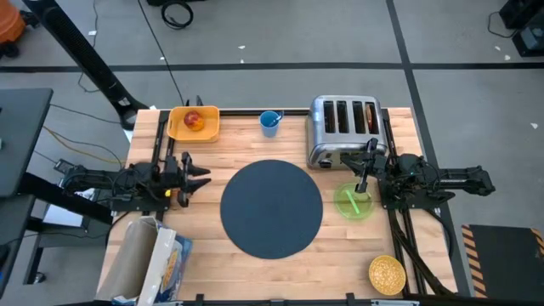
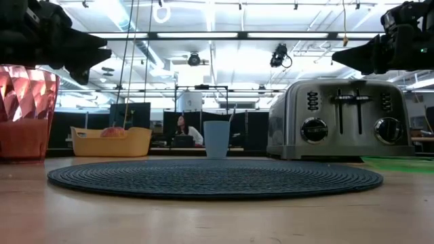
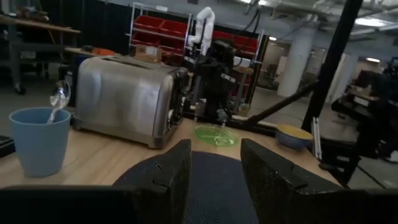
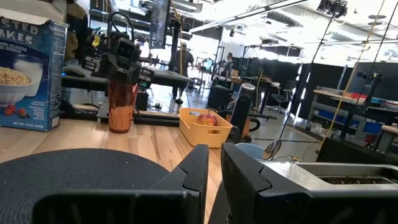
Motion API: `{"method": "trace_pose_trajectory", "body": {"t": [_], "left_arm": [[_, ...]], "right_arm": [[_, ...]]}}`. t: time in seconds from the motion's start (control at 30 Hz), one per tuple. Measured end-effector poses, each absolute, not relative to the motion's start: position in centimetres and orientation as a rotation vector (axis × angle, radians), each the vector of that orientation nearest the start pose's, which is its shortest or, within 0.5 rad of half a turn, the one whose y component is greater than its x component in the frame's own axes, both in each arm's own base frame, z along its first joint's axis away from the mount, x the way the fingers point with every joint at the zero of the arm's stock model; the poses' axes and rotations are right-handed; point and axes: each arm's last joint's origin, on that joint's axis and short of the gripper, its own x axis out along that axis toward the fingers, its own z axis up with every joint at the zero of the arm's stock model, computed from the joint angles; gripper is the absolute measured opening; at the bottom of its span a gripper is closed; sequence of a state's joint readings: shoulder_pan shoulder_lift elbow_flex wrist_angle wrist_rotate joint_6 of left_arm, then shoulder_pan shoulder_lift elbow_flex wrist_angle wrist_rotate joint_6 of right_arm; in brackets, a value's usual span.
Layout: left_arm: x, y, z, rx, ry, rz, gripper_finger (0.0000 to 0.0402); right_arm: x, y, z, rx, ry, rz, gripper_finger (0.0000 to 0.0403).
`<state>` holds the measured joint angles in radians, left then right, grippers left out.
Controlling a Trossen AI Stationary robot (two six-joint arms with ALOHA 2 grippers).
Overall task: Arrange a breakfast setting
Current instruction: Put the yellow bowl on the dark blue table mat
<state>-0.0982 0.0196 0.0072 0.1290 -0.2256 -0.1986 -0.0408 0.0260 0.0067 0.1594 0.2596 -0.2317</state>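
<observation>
Left hand [image 1: 201, 178], fingers parted and empty, beside the orange tumbler [image 2: 26, 112]; right hand [image 1: 364, 163], fingers narrowly parted and empty, over the green plate [image 1: 354, 202]; mat [image 1: 271, 208] at bench [image 1: 280, 143] centre.

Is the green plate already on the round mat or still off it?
Off it. In the high view the green plate lies on bare wood beside the mat, in front of the toaster, under the right gripper.
</observation>
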Motion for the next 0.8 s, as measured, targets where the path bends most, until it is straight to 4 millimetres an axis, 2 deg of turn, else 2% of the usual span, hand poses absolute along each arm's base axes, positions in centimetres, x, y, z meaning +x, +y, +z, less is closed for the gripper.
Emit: {"method": "trace_pose_trajectory", "body": {"t": [0.2, 0.5, 0.8], "left_arm": [[9.7, -0.3, 18.1, -0.219, -0.138, 0.128, 0.0146], [9.5, -0.2, 21.1, -0.193, -0.173, 0.149, 0.0146], [10.8, -0.3, 23.8, -0.187, -0.116, 0.154, 0.0146]], "right_arm": [[9.7, -1.1, 17.9, -0.214, -0.105, -0.314, 0.0055], [9.7, -1.1, 17.9, -0.214, -0.105, -0.315, 0.0055], [9.7, -1.1, 17.9, -0.214, -0.105, -0.315, 0.0055]]}}
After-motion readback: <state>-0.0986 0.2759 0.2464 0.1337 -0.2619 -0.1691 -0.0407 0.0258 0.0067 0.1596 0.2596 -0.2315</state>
